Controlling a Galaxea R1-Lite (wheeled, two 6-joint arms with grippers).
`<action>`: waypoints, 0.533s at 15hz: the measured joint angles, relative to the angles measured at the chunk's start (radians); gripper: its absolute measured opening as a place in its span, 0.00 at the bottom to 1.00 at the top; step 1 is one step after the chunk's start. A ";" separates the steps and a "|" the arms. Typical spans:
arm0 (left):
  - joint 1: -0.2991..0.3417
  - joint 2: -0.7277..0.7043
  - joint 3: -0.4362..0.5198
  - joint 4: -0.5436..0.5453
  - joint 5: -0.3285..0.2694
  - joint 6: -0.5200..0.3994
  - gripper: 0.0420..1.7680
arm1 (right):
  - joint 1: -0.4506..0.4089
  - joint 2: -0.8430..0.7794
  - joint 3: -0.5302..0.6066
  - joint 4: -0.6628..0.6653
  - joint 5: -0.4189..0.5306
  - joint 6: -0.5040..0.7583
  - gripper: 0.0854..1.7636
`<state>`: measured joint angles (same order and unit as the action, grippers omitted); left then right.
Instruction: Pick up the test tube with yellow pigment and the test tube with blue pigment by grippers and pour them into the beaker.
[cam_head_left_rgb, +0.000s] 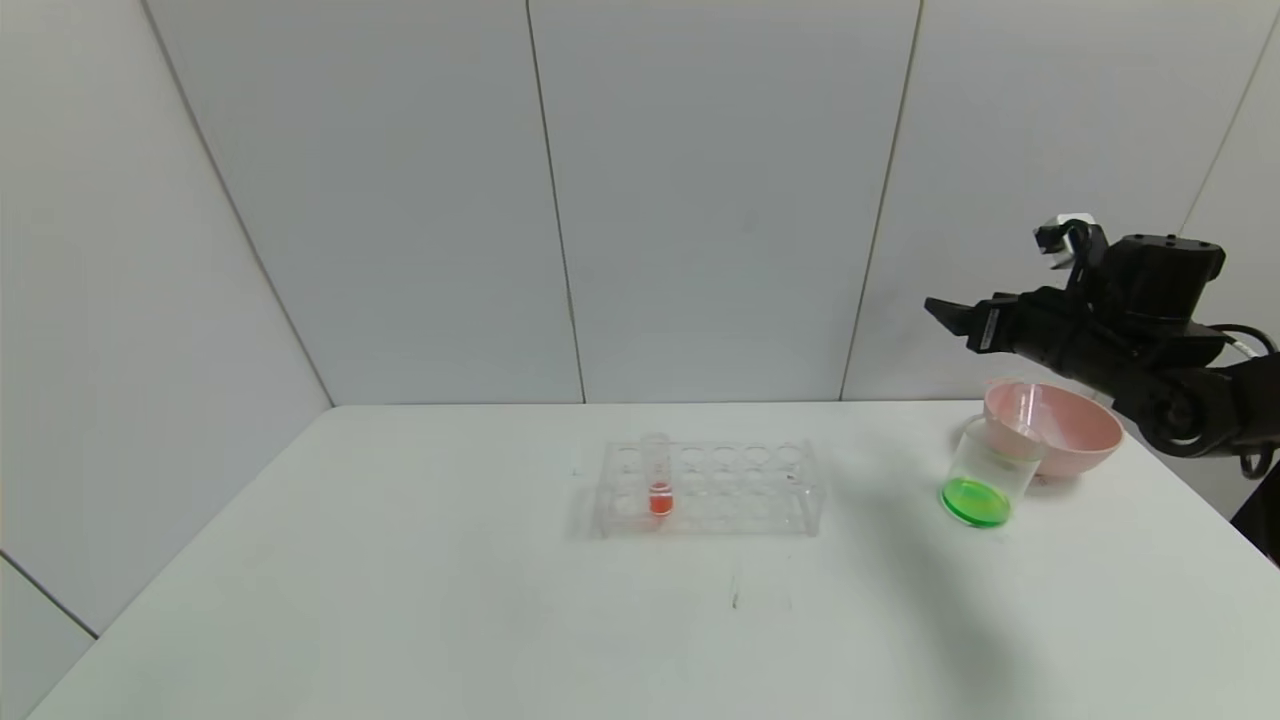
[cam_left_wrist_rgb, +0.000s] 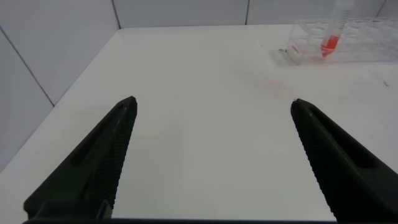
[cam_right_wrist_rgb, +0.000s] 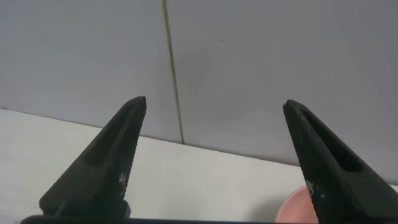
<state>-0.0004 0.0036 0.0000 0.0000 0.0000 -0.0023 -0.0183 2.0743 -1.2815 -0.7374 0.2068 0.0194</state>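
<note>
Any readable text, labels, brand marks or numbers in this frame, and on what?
None can be read.
The right gripper carries a small pale label, too blurred to read.
The beaker, pink bowl and tube rack show no legible markings.

The right gripper (cam_head_left_rgb: 955, 318) is showing matte black, wedge-shaped jaws with ribbed inner faces, a small white label on one side, a thick black cylindrical wrist, looping black cables and a small white box on top. The left gripper (cam_left_wrist_rgb: 211, 162) is showing matching black ribbed jaws.
</note>
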 joint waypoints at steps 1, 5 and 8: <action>0.000 0.000 0.000 0.000 0.000 0.000 1.00 | 0.017 -0.031 0.024 -0.003 -0.011 0.000 0.90; 0.000 0.000 0.000 0.000 0.000 0.000 1.00 | 0.054 -0.206 0.184 -0.033 -0.026 0.010 0.93; 0.000 0.000 0.000 0.000 0.000 0.000 1.00 | 0.055 -0.394 0.356 -0.091 -0.024 0.017 0.94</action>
<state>-0.0004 0.0036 0.0000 0.0000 0.0000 -0.0028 0.0368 1.6804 -0.9260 -0.8283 0.1823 0.0366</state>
